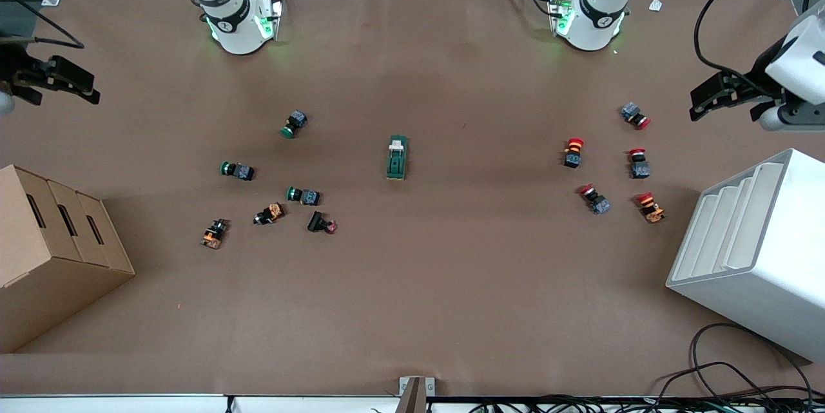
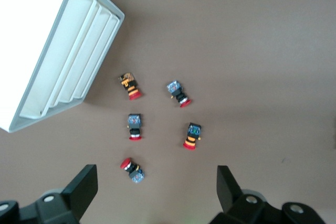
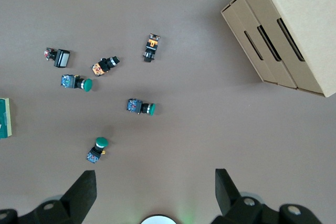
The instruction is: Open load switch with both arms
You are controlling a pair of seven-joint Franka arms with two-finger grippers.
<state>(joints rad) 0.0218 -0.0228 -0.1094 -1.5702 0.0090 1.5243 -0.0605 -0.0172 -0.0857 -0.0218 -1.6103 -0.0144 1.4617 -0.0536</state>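
Switch (image 1: pixel 397 157) lies mid-bench (image 1: pixel 412 310), cream lever end toward the bases, between green buttons (image 1: pixel 295 124) at the right arm's end and red buttons (image 1: pixel 573 152) at the left arm's end. Left hand (image 1: pixel 725 94) hangs open above bare bench, short of the white rack (image 1: pixel 747 252). Right hand (image 1: pixel 55 81) hangs open above bare bench, short of the cardboard boxes (image 1: pixel 51 252). Neither touches anything.
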